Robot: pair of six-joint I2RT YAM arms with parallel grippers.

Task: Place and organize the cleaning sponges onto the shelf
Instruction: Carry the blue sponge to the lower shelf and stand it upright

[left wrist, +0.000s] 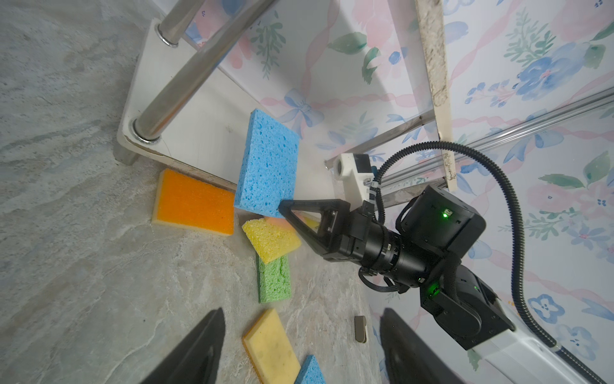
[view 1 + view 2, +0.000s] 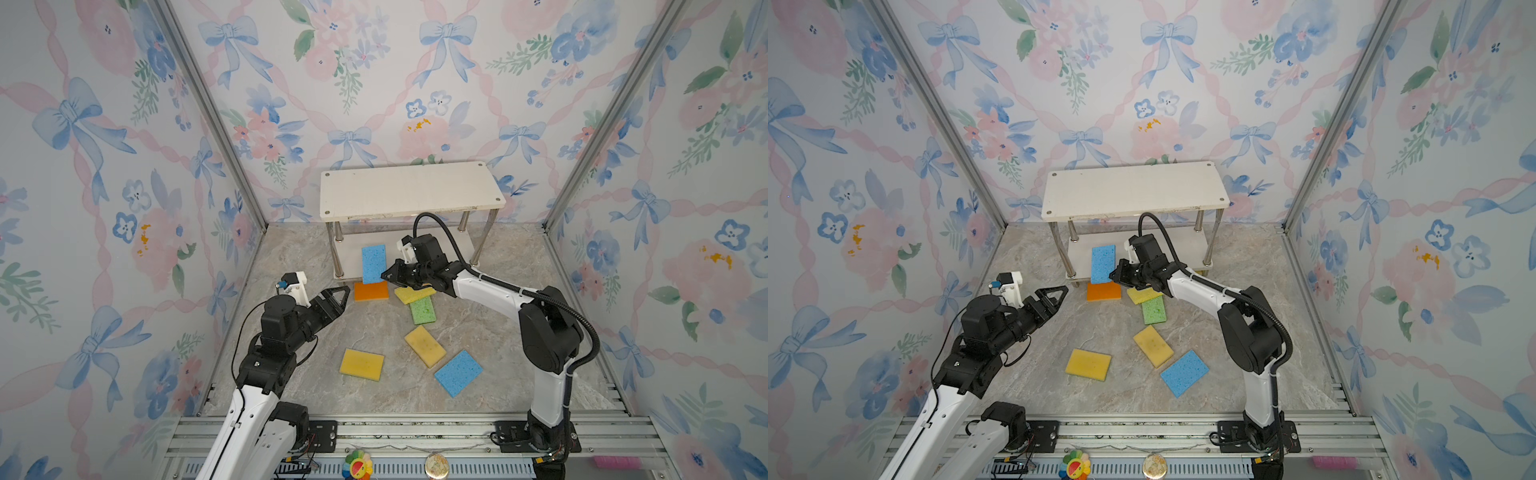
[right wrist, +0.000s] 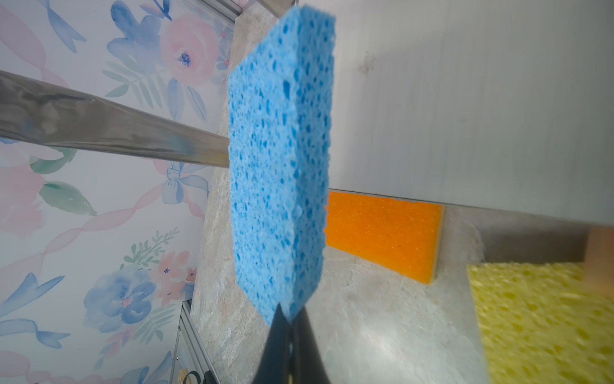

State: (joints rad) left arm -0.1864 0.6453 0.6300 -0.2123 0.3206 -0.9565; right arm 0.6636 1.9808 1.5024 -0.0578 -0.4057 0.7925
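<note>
The shelf [image 2: 411, 191] stands at the back with its white top board bare. My right gripper [image 2: 386, 274] is shut on a corner of a blue sponge [image 2: 373, 264], which stands on edge over the front of the lower board [image 1: 199, 109]. The right wrist view shows this blue sponge [image 3: 279, 166] pinched between the closed fingertips [image 3: 282, 332]. My left gripper [image 2: 343, 297] hovers open and empty, left of the orange sponge [image 2: 371, 291]. On the floor lie a yellow sponge [image 2: 413, 294] overlapping a green one [image 2: 422, 311], a tan-yellow one [image 2: 424, 345], another yellow one [image 2: 361, 364] and a second blue one [image 2: 458, 372].
Flowered walls with metal corner posts [image 2: 216, 120] close in the floor on three sides. The aluminium base rail [image 2: 415, 432] runs along the front, with a colourful flower toy [image 2: 358, 465] and a pink object [image 2: 615, 461] below it. A small brown piece [image 1: 360, 329] lies on the floor.
</note>
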